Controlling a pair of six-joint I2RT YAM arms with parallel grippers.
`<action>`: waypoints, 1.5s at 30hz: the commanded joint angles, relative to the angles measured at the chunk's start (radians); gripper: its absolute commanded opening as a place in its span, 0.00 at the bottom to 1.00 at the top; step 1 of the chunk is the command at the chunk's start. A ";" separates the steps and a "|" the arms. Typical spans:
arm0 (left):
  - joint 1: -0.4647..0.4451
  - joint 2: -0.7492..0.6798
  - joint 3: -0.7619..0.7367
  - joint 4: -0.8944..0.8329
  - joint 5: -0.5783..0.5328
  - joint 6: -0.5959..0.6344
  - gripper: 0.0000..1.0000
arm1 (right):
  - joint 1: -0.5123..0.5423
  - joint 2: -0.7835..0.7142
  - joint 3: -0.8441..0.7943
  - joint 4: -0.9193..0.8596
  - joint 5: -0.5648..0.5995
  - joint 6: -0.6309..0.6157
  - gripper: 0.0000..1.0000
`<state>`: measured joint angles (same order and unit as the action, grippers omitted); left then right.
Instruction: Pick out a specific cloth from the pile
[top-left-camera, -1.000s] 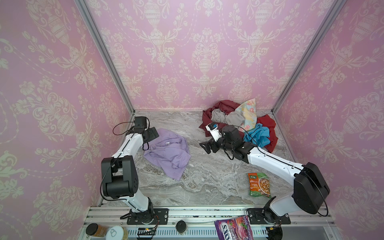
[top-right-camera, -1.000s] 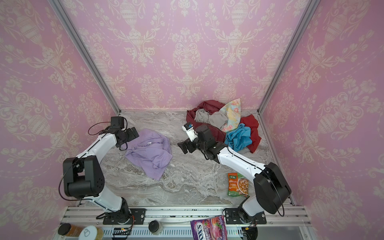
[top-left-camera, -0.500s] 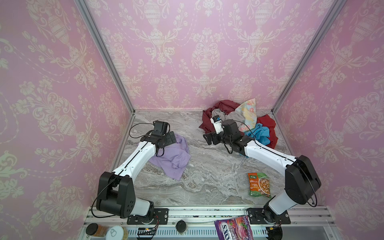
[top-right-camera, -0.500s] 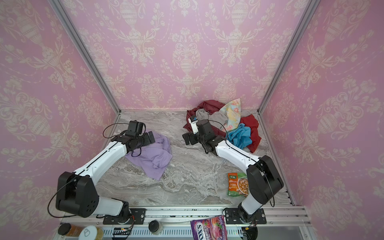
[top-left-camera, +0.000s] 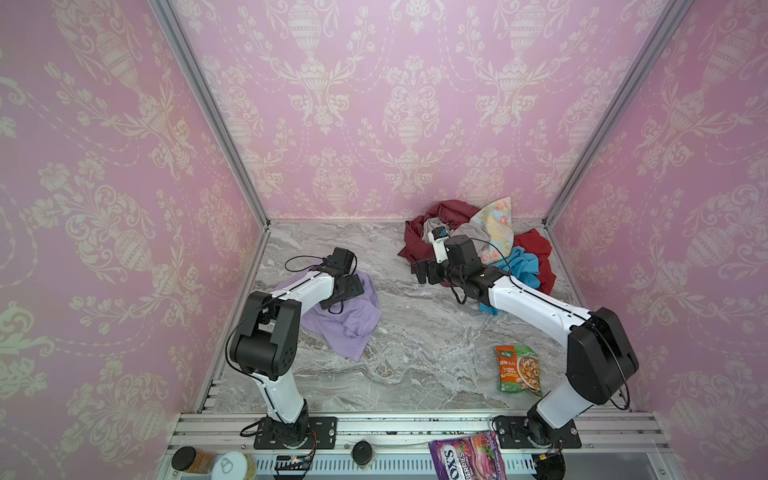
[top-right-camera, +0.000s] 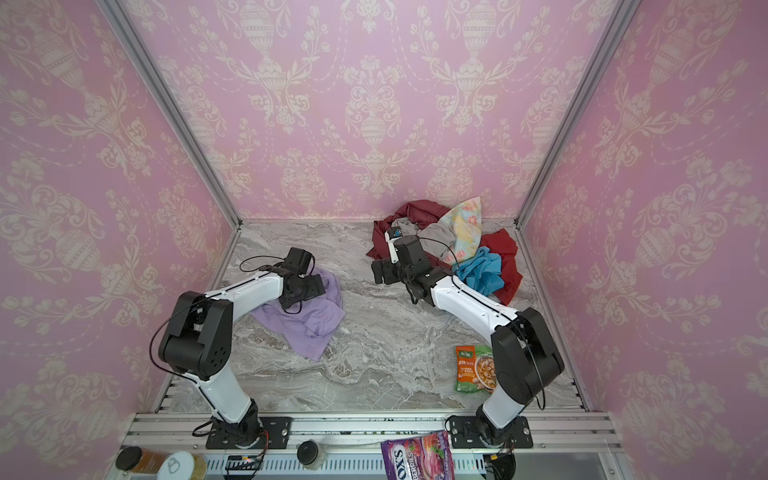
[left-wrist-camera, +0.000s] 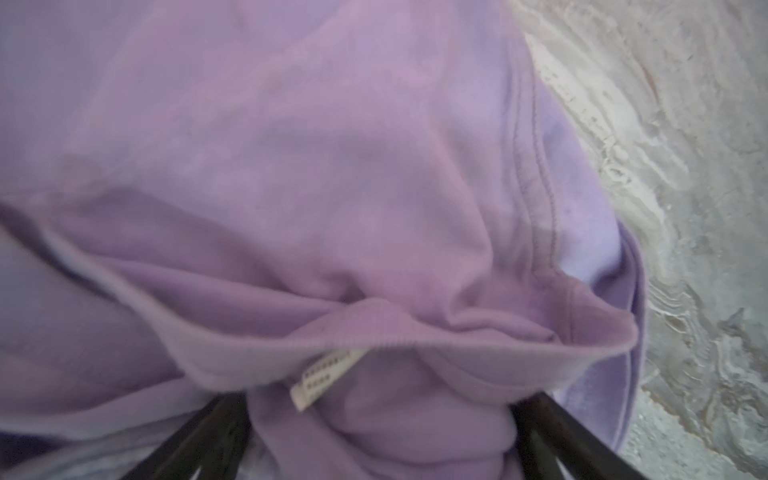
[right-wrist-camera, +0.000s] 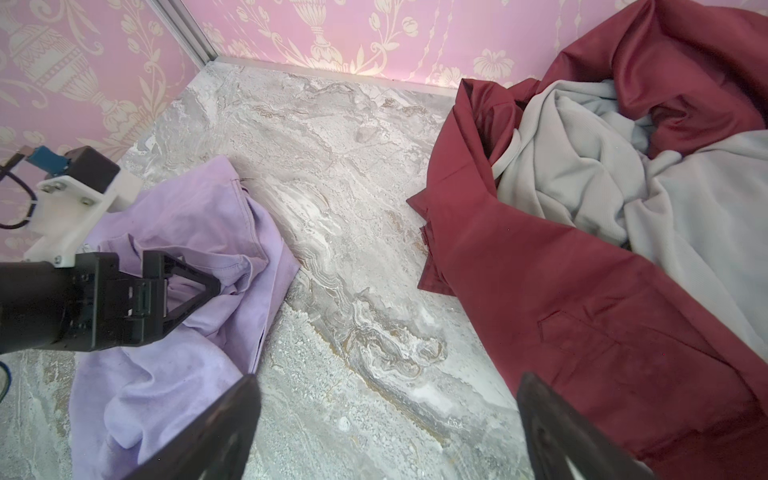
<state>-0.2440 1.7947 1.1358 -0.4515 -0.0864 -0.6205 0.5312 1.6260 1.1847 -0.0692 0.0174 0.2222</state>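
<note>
Pale lavender soft fabric cloth (top-left-camera: 353, 328) lies apart from the pile of mixed garments (top-left-camera: 457, 212), left gripper (top-left-camera: 353, 287) now over it

A second ago the left gripper sat at the cloth's wall-side edge. Since then that arm has swung in over the fabric, which has rumpled up around it. Its fingers (left-wrist-camera: 199, 440) stand spread, with a ribbed fold and a small white label (left-wrist-camera: 316, 386) lying between them, not pinched. The right gripper (top-left-camera: 420, 272) has shifted a little closer to the pile, a heap of shiny maroon, grey, teal and pastel floral pieces. Its fingers are spread too and hold nothing, with bare marble beneath them.

For the task this reads as nearly done. The cloth is directly under the left gripper, well apart from the right gripper and the pile just beside it, with bare surface between. What seems left is a tidy or a withdrawal, not a fresh search.

The grey marble-patterned desk (top-left-camera: 415, 365) is flat and looks smooth, so fabric should slide on it easily. A green snack packet (top-left-camera: 519, 370) lies on it, well nearer the front rail than the right gripper, near that arm's base. Pink damask wallpaper walls (top-left-camera: 395, 104) close three sides, joined by aluminium corner posts (top-left-camera: 208, 112); a purple sweet packet (top-left-camera: 467, 459) and lidded jars (top-left-camera: 195, 459) sit by the front rail
</note>
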 joint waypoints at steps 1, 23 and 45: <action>0.023 0.046 0.088 -0.079 0.049 0.209 0.97 | -0.017 -0.041 -0.046 -0.015 0.017 0.006 0.97; 0.320 -0.085 -0.016 -0.090 0.051 0.782 0.99 | -0.026 -0.086 -0.106 0.067 -0.049 -0.027 0.98; 0.311 -0.656 -0.353 0.525 0.244 0.613 0.99 | -0.167 -0.496 -0.311 0.050 0.165 -0.210 1.00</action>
<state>0.0681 1.1530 0.8711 -0.1390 0.1001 0.0467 0.3843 1.1931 0.9463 -0.0608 0.1059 0.0624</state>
